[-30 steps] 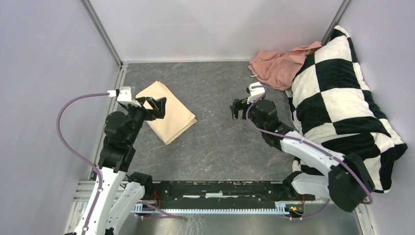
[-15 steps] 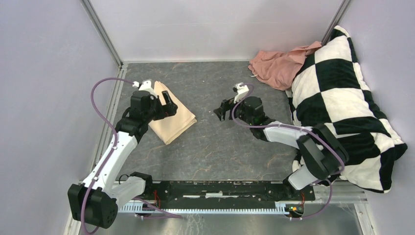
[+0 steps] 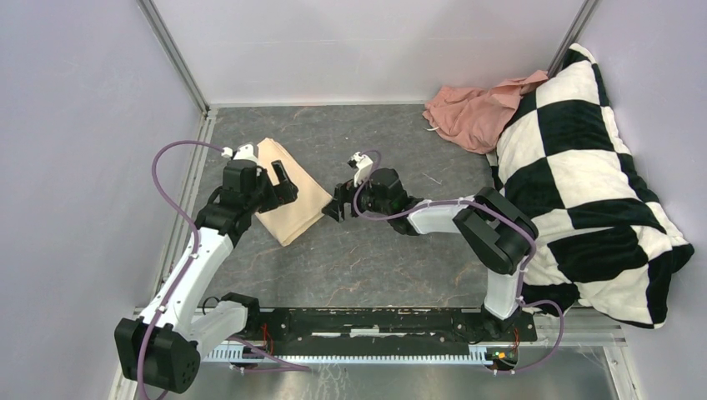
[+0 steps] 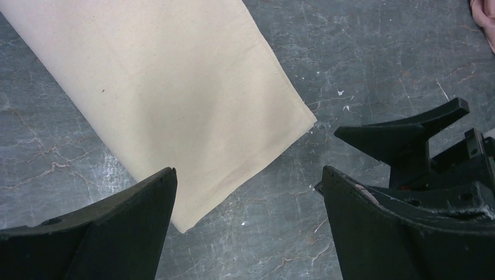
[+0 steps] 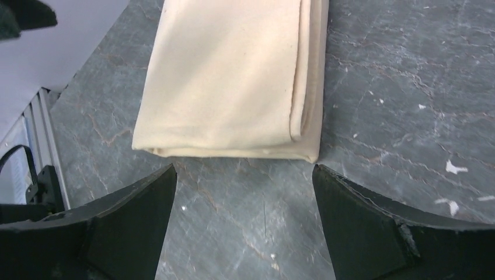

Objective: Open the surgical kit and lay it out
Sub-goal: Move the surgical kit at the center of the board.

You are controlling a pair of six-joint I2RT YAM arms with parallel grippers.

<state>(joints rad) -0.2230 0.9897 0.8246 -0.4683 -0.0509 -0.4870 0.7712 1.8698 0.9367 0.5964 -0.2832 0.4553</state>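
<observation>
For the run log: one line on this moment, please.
cloth wrap: folded, unopened | left gripper: open, over wrap's corner | right gripper: open, facing wrap's end, short of it

The left arm reaches forward, left gripper [image 3: 282, 180] spread wide. The right arm stretches across leftward, right gripper [image 3: 335, 205] gaping too, facing it.

R gripper [image 3: 335, 207] swung left, now just beside cloth wrap [image 3: 297, 212]; L gripper [image 3: 282, 182] moved in over wrap's left part.

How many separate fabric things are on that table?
3: a folded beige cloth at the left, a crumpled pink cloth in the far right corner, and a checkered blanket along the right side. Others could hide underneath it.
</observation>
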